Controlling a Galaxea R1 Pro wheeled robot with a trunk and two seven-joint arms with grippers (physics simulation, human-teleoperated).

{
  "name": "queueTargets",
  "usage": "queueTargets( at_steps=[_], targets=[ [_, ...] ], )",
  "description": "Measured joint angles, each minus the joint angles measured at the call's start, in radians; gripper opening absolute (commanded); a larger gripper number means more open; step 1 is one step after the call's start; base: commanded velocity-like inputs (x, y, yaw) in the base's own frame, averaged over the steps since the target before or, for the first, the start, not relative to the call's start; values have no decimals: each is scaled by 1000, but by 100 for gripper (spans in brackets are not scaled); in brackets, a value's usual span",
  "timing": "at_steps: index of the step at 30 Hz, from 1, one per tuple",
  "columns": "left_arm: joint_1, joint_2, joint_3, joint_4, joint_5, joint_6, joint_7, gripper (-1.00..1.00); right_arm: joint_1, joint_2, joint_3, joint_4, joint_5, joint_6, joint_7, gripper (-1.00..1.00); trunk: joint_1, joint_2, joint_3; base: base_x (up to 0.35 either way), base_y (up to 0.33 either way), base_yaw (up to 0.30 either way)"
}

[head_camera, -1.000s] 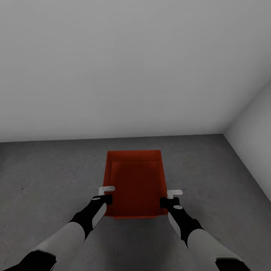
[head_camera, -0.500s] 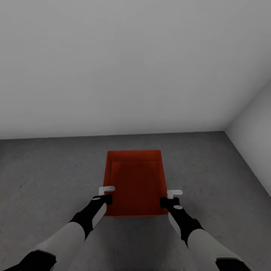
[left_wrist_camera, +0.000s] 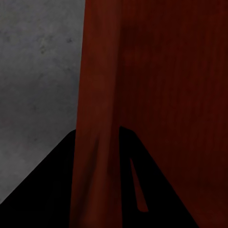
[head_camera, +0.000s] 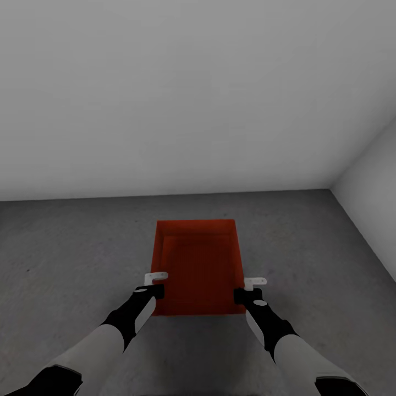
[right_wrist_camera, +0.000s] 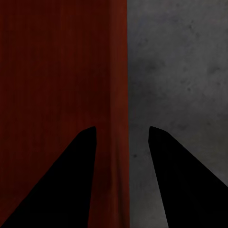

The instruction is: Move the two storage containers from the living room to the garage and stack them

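Container: one red-orange storage container is between my two grippers, at 12 o'clock from me, over the dark floor of the garage.
Left gripper: my fingers straddle the left wall near its close end; in the left wrist view the wall passes between them, so I judge they are closed on it.
Right gripper: the same on the right wall; a small gap shows beside one finger.
Progress: this container has reached the garage; whether it rests on the floor I cannot tell. Release and stacking are left.
Change: the wall base line sits higher than one second ago, so my view moves; container and grippers keep their place.
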Motion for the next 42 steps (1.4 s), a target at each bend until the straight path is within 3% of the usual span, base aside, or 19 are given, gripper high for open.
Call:
queueTargets(
  at_steps=[33,42],
  targets=[
    [0,0,0,0,0,0,0,-100,0,0,0,0,0,0,0,-100,127,-231,-103,0,0,0],
    [0,0,0,-1,-1,1,0,-100,0,0,0,0,0,0,0,-100,127,-231,-104,0,0,0]
  ],
)
